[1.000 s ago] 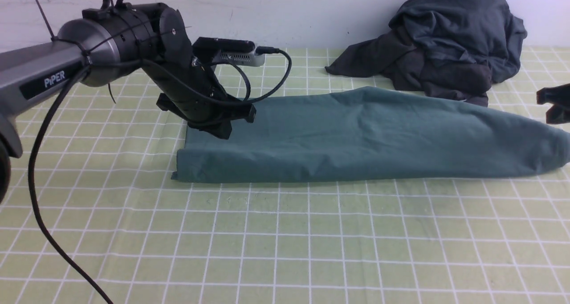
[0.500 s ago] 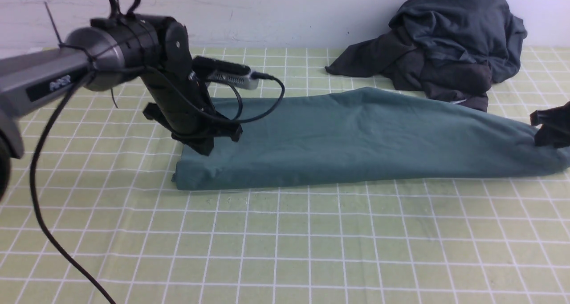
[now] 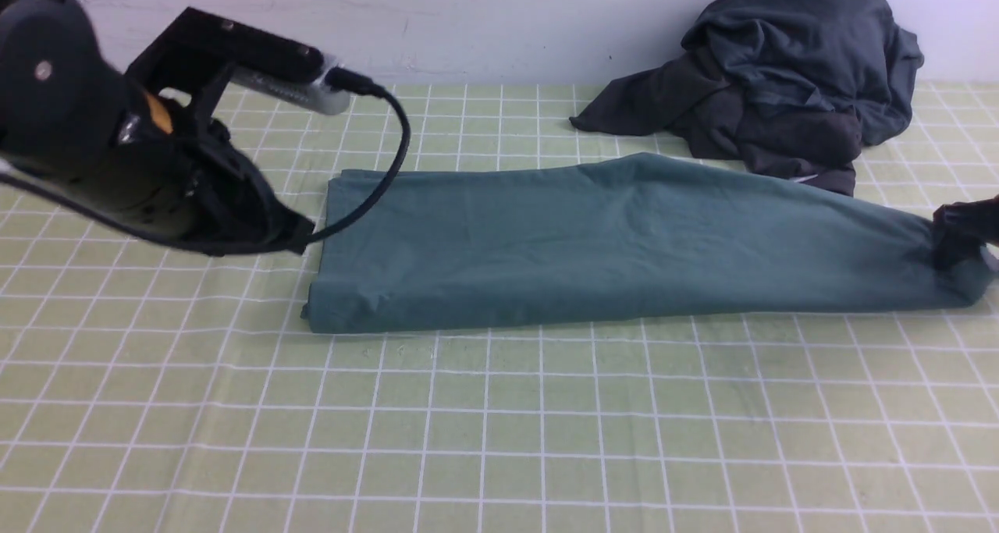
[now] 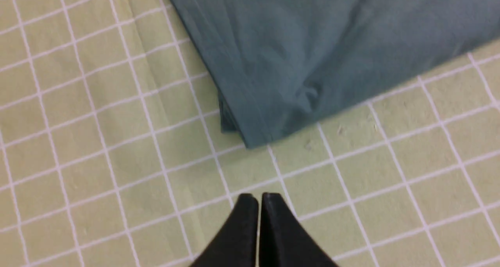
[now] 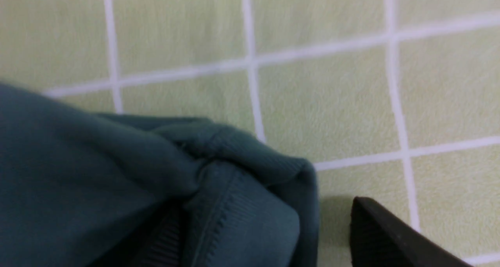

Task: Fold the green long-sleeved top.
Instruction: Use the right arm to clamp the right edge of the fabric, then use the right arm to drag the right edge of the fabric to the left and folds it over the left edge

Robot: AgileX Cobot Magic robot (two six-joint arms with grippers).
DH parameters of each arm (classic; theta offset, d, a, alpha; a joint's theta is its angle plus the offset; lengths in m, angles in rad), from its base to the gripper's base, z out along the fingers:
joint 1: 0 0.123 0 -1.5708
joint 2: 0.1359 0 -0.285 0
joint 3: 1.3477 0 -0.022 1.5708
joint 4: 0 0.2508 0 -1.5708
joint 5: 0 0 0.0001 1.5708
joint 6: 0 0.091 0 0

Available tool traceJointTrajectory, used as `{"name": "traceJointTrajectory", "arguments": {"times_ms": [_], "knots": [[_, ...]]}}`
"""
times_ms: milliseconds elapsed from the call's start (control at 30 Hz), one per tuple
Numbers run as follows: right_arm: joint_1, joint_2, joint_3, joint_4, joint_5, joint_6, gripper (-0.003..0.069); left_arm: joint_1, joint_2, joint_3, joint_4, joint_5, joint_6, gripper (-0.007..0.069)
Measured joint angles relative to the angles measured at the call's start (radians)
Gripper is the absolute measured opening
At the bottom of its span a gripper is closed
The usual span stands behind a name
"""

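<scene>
left gripper [image 4: 258, 199] closed, empty, above mat [image 3: 499, 424] | right gripper [image 3: 958, 238] jaws apart at cuff end | green long-sleeved top [image 3: 624, 244] lies folded long

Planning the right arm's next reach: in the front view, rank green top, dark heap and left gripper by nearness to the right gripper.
1. green top: its end at the right gripper.
2. dark heap: just behind.
3. left gripper: far left.
</scene>
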Motion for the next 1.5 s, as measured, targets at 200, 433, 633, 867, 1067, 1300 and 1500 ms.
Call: {"name": "traceJointTrajectory", "arguments": {"times_ms": [200,433,633,867,1067,1300,1500], "knots": [[0.0,-0.001,-0.003,0.057,0.015,-0.065,0.0318,0.0,-0.217,0.173,0.07,0.009,-0.053,-0.0003],[-0.032,-0.137,0.009,0.066,0.094,-0.195,0.0034,0.0,-0.424,0.271,0.208,0.175,-0.16,-0.0003],[-0.123,-0.353,0.009,0.101,0.101,-0.12,0.0034,0.0,-0.525,0.439,0.245,0.203,-0.258,-0.0003],[0.025,-0.517,0.009,0.299,0.082,-0.097,0.0034,0.0,-0.541,0.613,0.263,-0.056,-0.395,-0.0003],[0.344,-0.496,0.008,0.497,0.023,-0.135,0.0034,0.0,-0.542,0.615,0.24,-0.099,-0.422,-0.0003],[0.634,-0.317,0.008,0.559,-0.14,-0.263,0.0034,0.0,-0.545,0.615,0.183,-0.075,-0.422,-0.0003],[0.717,-0.192,0.009,0.612,-0.265,-0.279,0.0111,0.0,-0.545,0.615,0.154,-0.037,-0.415,-0.0003]]}}
